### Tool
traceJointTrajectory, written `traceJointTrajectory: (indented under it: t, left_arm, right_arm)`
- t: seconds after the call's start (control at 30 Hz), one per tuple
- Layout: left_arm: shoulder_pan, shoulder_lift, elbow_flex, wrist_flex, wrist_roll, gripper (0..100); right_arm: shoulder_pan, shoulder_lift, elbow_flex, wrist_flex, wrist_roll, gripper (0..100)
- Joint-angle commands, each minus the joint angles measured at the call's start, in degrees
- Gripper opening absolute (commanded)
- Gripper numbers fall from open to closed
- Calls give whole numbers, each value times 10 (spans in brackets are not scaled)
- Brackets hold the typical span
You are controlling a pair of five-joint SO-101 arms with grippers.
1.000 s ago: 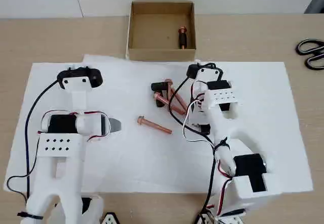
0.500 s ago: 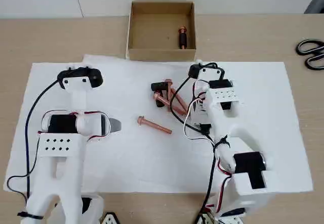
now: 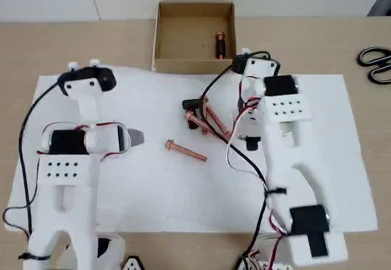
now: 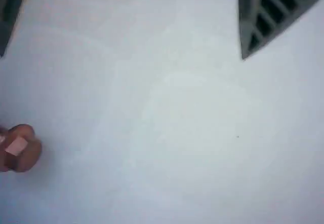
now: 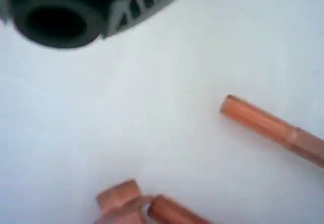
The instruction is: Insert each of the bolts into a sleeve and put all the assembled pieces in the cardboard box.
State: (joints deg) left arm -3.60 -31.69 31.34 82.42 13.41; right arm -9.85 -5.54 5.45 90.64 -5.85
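Observation:
My right gripper [image 3: 246, 143] hangs over the white sheet, shut on a black sleeve [image 5: 53, 24] whose open bore faces the camera. Beside it lie copper bolts [image 3: 203, 120] in a small pile, touching a second black sleeve [image 3: 192, 105]. One bolt [image 3: 186, 151] lies alone nearer the sheet's middle; its head [image 4: 17, 148] also appears in the left wrist view. My left gripper [image 3: 137, 138] is open, just left of that lone bolt and holding nothing. The cardboard box [image 3: 164, 38] at the back holds one assembled piece [image 3: 220, 44].
White paper sheet [image 3: 153, 190] covers the work area on a wooden table. Scissors [image 3: 376, 62] lie at the far right edge. Cables from the right arm drape across the bolt pile.
The right arm has shifted to the right and slightly farther back, carrying the sleeve with it. The left arm has shifted slightly left and farther back.

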Motion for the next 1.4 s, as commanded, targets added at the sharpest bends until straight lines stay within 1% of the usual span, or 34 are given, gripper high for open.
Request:
traceJointTrajectory:
  t: [0.0, 0.13, 0.23, 0.33, 0.37, 0.47, 0.67, 0.73, 0.87, 0.93, 1.0, 1.07, 1.13, 1.23, 1.3, 1.37]
  left_arm:
    - [1, 68, -73, 19, 21, 280]
    - [3, 212, -148, 53, 28, 280]
    - [10, 314, -206, 104, 40, 280]
    - [34, 385, -276, 181, 84, 280]
    - [47, 397, -287, 181, 98, 279]
    - [87, 388, -287, 180, 117, 279]
    - [171, 315, -290, 171, 140, 281]
    - [183, 300, -289, 171, 140, 280]
    - [182, 276, -287, 171, 146, 280]
    - [184, 274, -287, 154, 192, 280]
    - [184, 282, -286, 130, 262, 280]
    - [185, 301, -285, 105, 317, 280]
    - [189, 324, -285, 95, 356, 280]
    - [199, 374, -286, 95, 434, 281]
    - [206, 404, -289, 95, 468, 281]
    - [217, 426, -290, 95, 475, 280]
  right_arm:
    - [3, -87, -30, 28, 5, 2]
    - [5, -140, -29, 50, 4, 2]
    - [6, -165, -27, 51, 3, 2]
    - [4, -179, -27, 53, 2, 2]
    - [4, -180, -27, 53, 2, 2]
    - [6, -180, -26, 54, 2, 2]
    - [4, -183, -7, 54, 1, 2]
    - [4, -183, -5, 54, 1, 2]
    - [4, -183, -5, 53, 1, 2]
    - [5, -183, -5, 53, 1, 2]
    - [5, -183, -5, 53, 1, 2]
    - [5, -183, -5, 53, 1, 2]
    - [4, -182, -5, 53, 1, 2]
    - [4, -180, -5, 53, 1, 2]
    - [4, -180, -5, 53, 1, 2]
    - [4, -180, -5, 53, 1, 2]
